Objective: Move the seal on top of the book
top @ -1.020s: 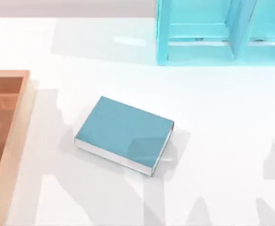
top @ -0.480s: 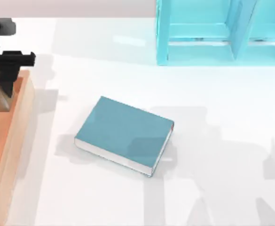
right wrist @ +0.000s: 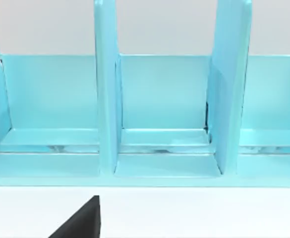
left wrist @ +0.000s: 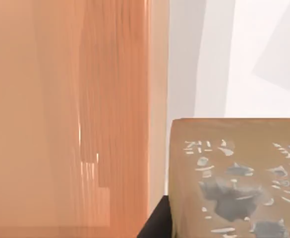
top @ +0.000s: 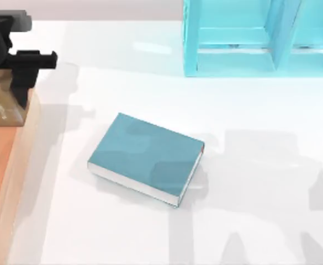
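Left gripper (top: pixel 9 94) clamped on seal (top: pixel 4 107), lifted over tray (top: pixel 6 182); book (top: pixel 144 157) well apart; carry, placement left.

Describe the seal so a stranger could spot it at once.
Find the orange-brown wooden tray at the table's left edge. Above its far end, the left pincer holds the seal: a small tan block, paler than the tray and far smaller than the teal book.

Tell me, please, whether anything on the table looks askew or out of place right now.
Only the book lies askew, turned at an angle to the table's edges. The seal hangs in the left gripper above the wooden tray. Nothing looks spilled or damaged.
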{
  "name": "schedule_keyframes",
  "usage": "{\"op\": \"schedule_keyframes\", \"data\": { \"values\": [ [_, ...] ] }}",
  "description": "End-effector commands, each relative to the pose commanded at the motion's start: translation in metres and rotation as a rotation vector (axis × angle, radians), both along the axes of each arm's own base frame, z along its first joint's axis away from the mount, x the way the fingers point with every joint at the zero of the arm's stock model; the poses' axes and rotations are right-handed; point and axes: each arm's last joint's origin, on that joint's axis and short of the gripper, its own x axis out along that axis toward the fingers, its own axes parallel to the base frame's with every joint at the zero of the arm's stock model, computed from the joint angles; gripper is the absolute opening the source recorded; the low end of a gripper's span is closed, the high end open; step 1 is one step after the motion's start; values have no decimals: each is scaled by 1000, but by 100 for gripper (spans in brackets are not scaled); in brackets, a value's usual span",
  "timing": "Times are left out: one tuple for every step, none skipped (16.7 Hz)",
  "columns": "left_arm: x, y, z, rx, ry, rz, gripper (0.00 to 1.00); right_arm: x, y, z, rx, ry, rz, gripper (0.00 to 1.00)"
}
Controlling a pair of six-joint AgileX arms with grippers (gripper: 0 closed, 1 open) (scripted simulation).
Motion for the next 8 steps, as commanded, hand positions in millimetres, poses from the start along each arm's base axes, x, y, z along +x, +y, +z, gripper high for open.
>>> {"op": "schedule_keyframes", "data": {
  "values": [
    [0, -1, 0, 0, 0, 0, 0, 0, 0, 0, 0, 0, 0, 100],
    [3, -6, -3, 0, 2, 1, 0, 0, 0, 0, 0, 0, 0, 100],
    [7, -14, -7, 1, 4, 3, 0, 0, 0, 0, 0, 0, 0, 100],
    [11, -26, -12, 1, 7, 7, 0, 0, 0, 0, 0, 0, 0, 100],
    [16, -40, -19, 2, 9, 10, 0, 0, 0, 0, 0, 0, 0, 100],
    [20, -58, -26, 3, 11, 12, 0, 0, 0, 0, 0, 0, 0, 100],
    [23, -78, -35, 4, 11, 12, 0, 0, 0, 0, 0, 0, 0, 100],
    [25, -99, -44, 5, 11, 9, 0, 0, 0, 0, 0, 0, 0, 100]
  ]
}}
